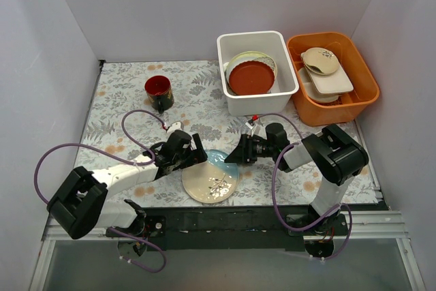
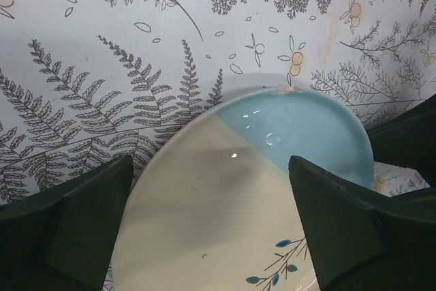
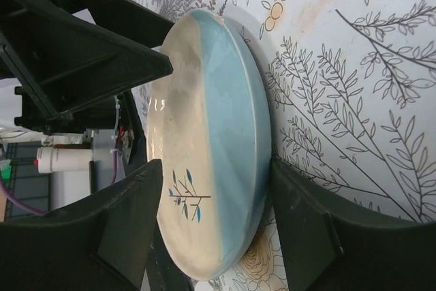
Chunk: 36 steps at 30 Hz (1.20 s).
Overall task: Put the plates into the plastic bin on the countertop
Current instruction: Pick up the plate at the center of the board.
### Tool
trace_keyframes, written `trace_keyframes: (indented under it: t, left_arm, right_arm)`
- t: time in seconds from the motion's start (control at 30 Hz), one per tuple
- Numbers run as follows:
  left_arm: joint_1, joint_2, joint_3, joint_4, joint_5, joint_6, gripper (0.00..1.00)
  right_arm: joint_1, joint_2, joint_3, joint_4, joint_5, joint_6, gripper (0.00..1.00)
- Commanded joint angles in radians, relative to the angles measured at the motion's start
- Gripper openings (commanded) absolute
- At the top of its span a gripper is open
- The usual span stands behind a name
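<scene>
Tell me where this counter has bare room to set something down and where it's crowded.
Bare countertop lies between the dark-red cup and the white bin, and left of the cup. Crowded: front centre, where the left gripper and right gripper flank the cream-and-blue plate; back right, bin beside orange tub.

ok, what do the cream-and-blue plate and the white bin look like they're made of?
Cream-and-blue plate: probably glazed ceramic. The surface is glossy with sharp highlights, the two glaze colours meet in a soft edge, and there is a painted sprig.
White bin: looks like moulded plastic, with smooth, dull-sheen walls and rounded corners.
</scene>
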Motion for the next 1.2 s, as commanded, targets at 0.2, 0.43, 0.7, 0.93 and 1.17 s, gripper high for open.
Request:
trace_keyframes:
  t: [0.2,0.43,0.7,0.93,1.17]
  left_arm:
    - [-0.038,0.068,0.018,0.027,0.077,-0.056,0.98]
    - [-0.046,0.059,0.021,0.023,0.07,-0.057,0.98]
    - [-0.048,0.039,0.009,0.017,0.06,-0.06,0.98]
    - [-0.048,0.025,0.015,0.0,0.048,-0.057,0.98]
    - [-0.048,-0.016,0.035,-0.035,0.014,-0.05,0.98]
  right_arm:
    - [0.033,0.016,-0.006,0.043,-0.129,0.077,0.58]
    - [0.033,0.0,0.013,-0.001,-0.143,0.064,0.2]
    - [0.033,-0.009,0.014,-0.038,-0.135,0.042,0.01]
    - [0.031,-0.018,0.017,-0.049,-0.129,0.039,0.01]
    - [0.031,-0.049,0.039,-0.118,-0.107,0.005,0.01]
